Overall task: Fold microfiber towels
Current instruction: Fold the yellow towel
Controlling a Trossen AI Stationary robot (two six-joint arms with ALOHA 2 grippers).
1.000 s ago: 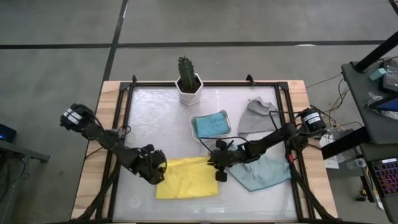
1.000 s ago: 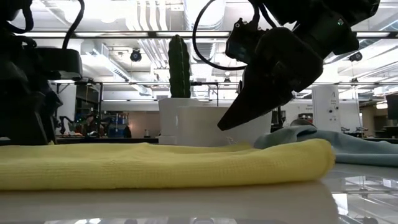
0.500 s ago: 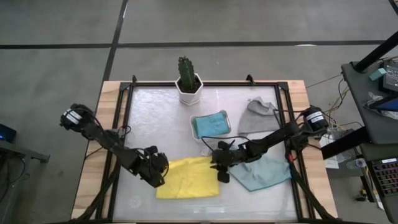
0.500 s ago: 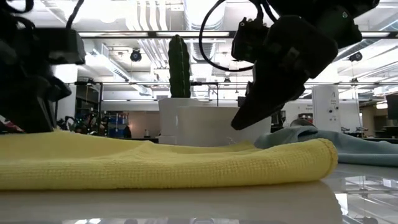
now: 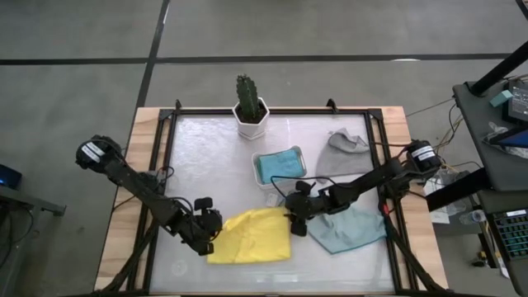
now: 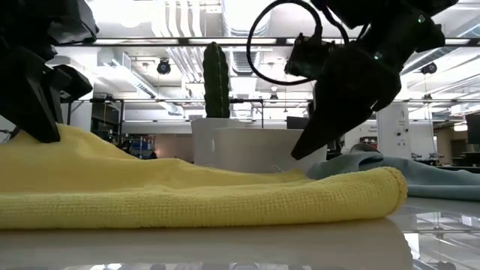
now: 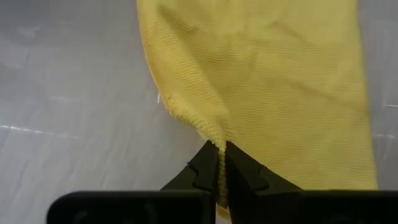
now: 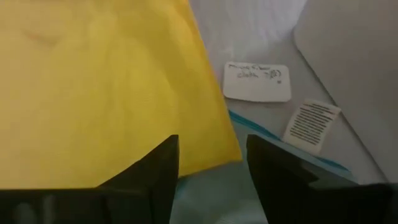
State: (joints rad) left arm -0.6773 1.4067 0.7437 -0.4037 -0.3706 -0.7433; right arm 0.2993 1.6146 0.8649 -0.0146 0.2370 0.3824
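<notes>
The yellow towel (image 5: 250, 237) is spread at the near middle of the table (image 5: 206, 157), between the two arms. Its left edge is pinched in the left gripper (image 7: 220, 163), whose jaws are closed tight on a small peak of cloth and raise it off the surface. The right gripper (image 5: 299, 225) is poised over the towel's right edge with its jaws parted and nothing held between them. The pale teal towel (image 5: 351, 228) is lying just right of the yellow one, a blue towel (image 5: 279, 164) is set in the white tray (image 5: 257, 178) farther back, and a grey towel (image 5: 340, 153) is crumpled at the far right. The cloth is judged light, soft and limp, likely to sag and drape; corners or edges are best taken, both sides together.
</notes>
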